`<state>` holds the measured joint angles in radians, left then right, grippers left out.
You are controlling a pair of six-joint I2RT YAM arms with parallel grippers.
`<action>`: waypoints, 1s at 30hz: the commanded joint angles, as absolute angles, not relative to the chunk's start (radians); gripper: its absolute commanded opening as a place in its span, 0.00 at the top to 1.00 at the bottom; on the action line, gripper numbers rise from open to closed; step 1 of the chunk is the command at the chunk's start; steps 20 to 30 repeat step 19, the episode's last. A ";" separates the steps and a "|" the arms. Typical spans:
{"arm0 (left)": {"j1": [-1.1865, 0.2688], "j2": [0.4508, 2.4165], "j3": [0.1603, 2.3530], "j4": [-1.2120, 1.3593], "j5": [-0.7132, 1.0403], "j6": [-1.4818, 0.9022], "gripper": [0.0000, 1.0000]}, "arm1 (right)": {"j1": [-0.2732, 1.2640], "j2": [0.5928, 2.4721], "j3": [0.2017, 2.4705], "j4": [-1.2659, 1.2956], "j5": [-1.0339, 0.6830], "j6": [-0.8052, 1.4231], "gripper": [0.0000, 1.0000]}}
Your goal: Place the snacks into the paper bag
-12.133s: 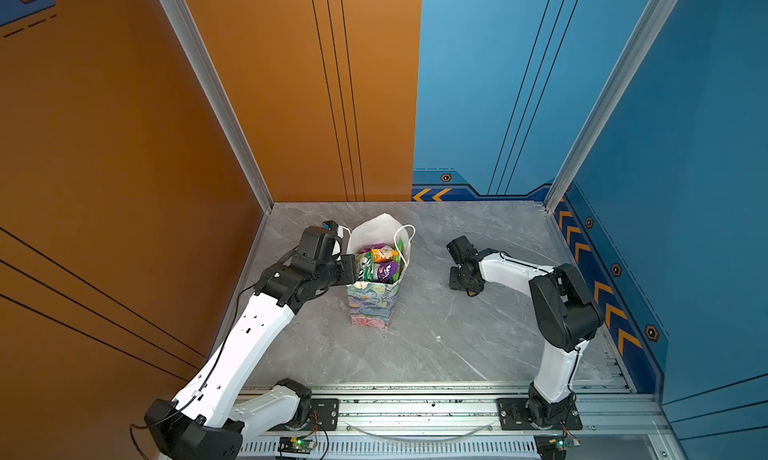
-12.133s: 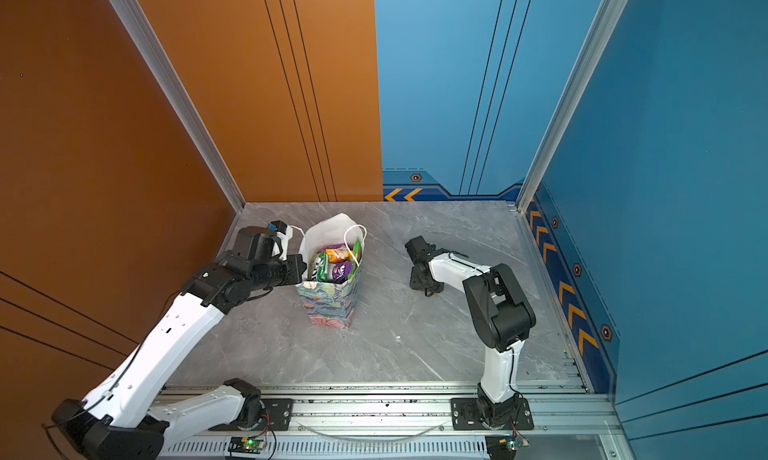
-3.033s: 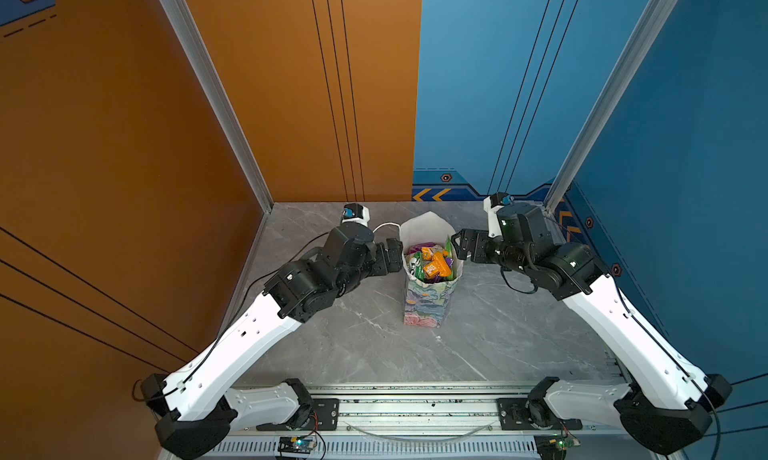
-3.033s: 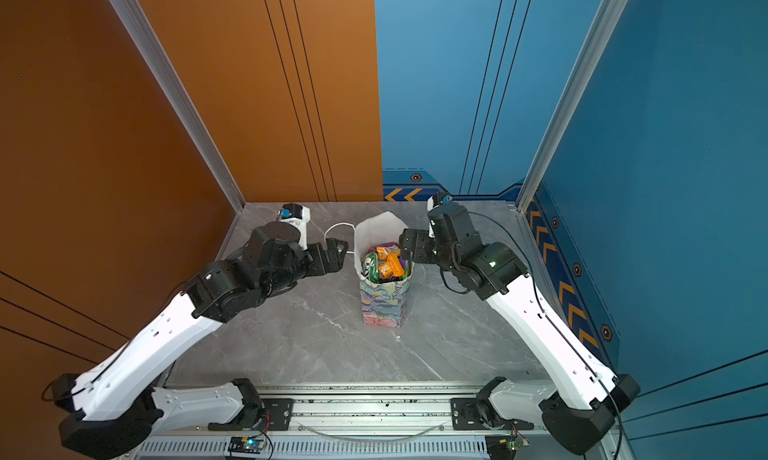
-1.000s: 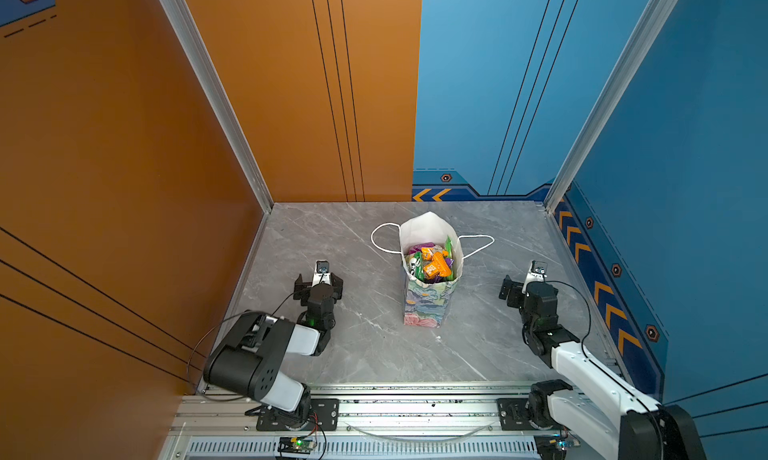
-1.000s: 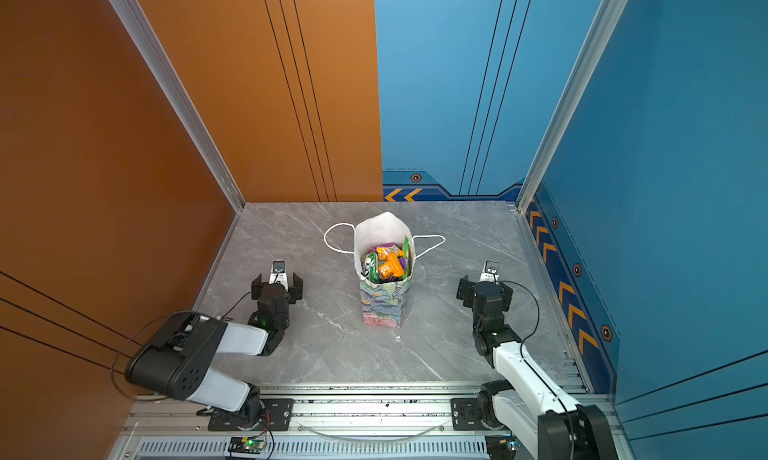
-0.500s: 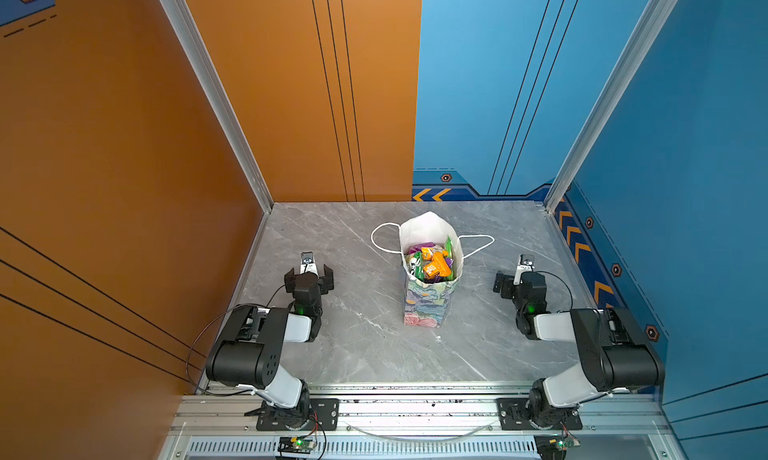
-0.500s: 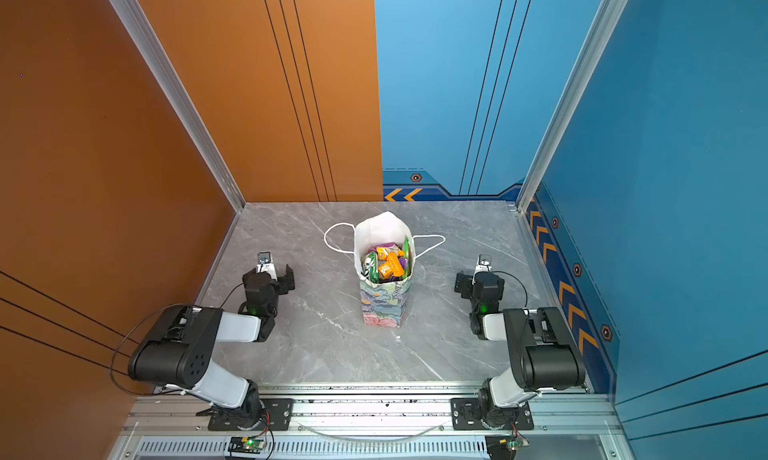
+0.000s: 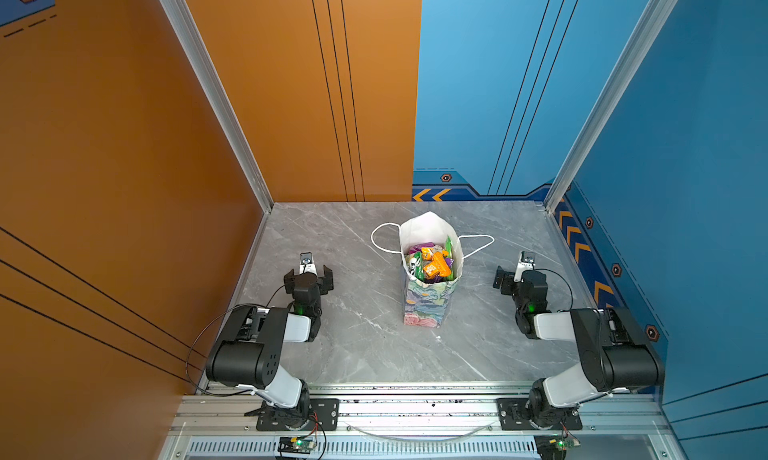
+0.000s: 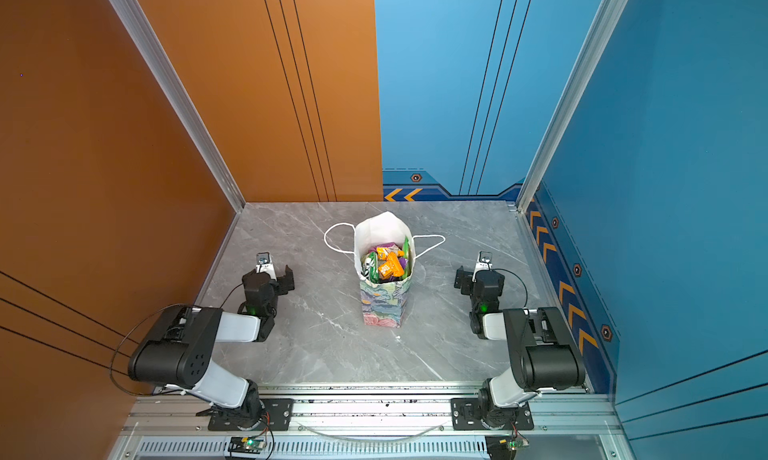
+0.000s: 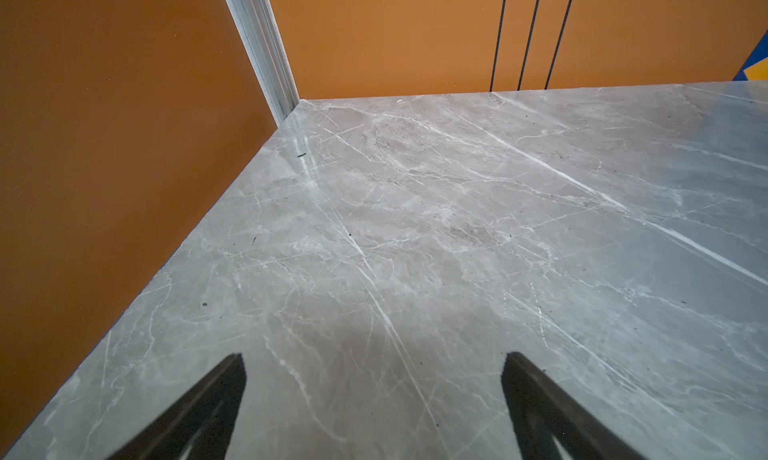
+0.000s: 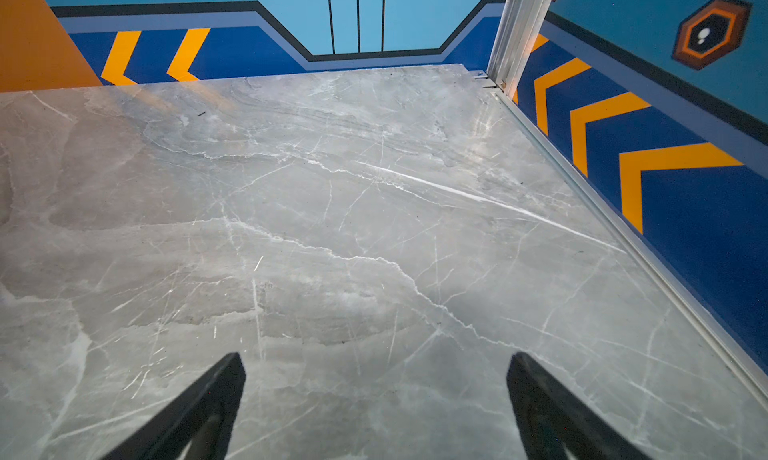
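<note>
My arms have pulled back from the paper bag (image 9: pixel 426 308). My left gripper (image 9: pixel 308 276) and right gripper (image 9: pixel 518 280) are wide and empty, and the snacks (image 9: pixel 432 266) sit inside.

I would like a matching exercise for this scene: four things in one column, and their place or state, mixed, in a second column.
1 paper bag
2 snacks
3 left gripper
4 right gripper

A open, near the blue side wall
B upright in the middle of the table
C open, near the orange side wall
D inside the paper bag

Pairs: 1-B, 2-D, 3-C, 4-A.
</note>
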<state>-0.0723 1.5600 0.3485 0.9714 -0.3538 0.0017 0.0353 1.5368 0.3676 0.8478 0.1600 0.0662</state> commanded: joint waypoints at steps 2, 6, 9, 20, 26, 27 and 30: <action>-0.072 1.564 0.361 0.962 -0.340 -0.010 0.02 | 0.037 1.531 0.384 0.861 0.157 0.054 0.00; -0.072 1.565 0.361 0.960 -0.340 -0.010 0.02 | 0.037 1.531 0.383 0.861 0.157 0.053 0.00; -0.072 1.565 0.360 0.960 -0.339 -0.009 0.02 | 0.036 1.531 0.384 0.860 0.156 0.054 0.00; -0.073 1.564 0.360 0.961 -0.341 -0.010 0.02 | 0.034 1.531 0.387 0.852 0.153 0.056 0.00; -0.073 1.564 0.360 0.961 -0.341 -0.010 0.02 | 0.034 1.531 0.387 0.852 0.153 0.056 0.00; -0.073 1.564 0.360 0.961 -0.341 -0.010 0.02 | 0.034 1.531 0.387 0.852 0.153 0.056 0.00; -0.073 1.564 0.360 0.961 -0.341 -0.010 0.02 | 0.034 1.531 0.387 0.852 0.153 0.056 0.00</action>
